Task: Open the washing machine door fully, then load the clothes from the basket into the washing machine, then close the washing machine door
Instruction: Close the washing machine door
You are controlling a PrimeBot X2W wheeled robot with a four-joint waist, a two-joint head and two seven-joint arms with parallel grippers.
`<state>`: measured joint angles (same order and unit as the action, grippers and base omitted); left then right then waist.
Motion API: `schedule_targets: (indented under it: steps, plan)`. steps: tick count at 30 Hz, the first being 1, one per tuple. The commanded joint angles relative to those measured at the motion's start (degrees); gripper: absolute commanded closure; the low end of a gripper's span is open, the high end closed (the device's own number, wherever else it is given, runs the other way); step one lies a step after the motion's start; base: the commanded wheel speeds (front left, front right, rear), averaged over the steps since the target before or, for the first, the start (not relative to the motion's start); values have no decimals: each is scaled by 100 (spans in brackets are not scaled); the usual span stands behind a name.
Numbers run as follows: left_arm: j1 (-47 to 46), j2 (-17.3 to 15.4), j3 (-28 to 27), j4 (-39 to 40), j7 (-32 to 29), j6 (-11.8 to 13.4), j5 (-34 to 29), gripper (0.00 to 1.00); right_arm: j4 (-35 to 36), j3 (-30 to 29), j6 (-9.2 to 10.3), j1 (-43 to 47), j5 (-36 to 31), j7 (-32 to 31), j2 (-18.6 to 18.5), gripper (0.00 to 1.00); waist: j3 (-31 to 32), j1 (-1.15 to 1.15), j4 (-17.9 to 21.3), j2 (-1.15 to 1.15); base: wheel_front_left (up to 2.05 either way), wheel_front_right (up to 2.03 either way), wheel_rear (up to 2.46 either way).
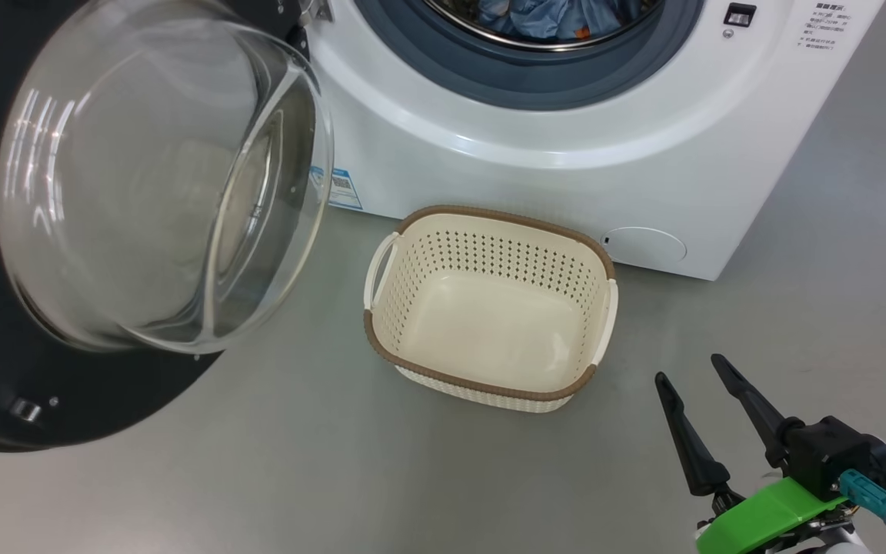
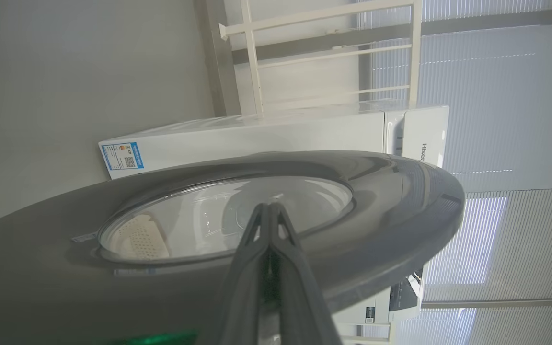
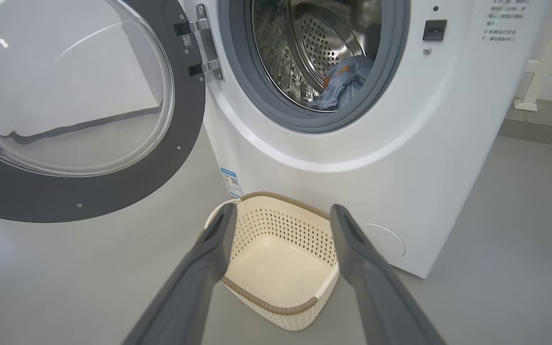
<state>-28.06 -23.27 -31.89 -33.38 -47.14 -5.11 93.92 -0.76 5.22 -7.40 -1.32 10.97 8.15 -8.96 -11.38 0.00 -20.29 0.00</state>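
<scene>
Washing machine door (image 1: 143,200): left of head frame, swung wide open; rigid, hinged, judged heavy, glossy rim slippery, glass bowl fragile. Best pushed at black rim opposite hinge. Left gripper (image 2: 270,211): fingers (image 2: 257,268) pressed together, empty, pointed at door's outer face; contact unclear. Basket (image 1: 481,216), centre: empty. Clothes (image 1: 543,21): inside washing machine (image 1: 566,138), upper centre. Right gripper (image 1: 687,368), lower right: fingers spread wide, empty.
</scene>
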Motion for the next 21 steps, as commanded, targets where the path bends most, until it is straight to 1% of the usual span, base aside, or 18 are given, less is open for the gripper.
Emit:
schedule_targets:
  steps: [1,4,9,12,21]
  plan:
    - [120,-180,-85,307,-273,86,156,100,111,152,-9,-142,68,20,-8,0,4,0,-5,0,0,0,0]
    - [239,-113,-90,506,-520,185,309,100,89,155,-9,-140,78,33,0,0,11,0,-7,0,0,0,0]
    - [608,72,-26,1119,-1138,499,634,100,5,156,-9,-122,115,79,24,0,63,0,-18,0,0,0,0]
    - [866,209,106,1536,-1442,661,720,100,-56,162,-9,-121,142,115,36,0,107,0,-27,0,0,0,0]
    - [1347,823,565,2597,-1882,840,860,100,-178,251,-9,-113,205,187,93,0,273,0,8,0,0,0,0]
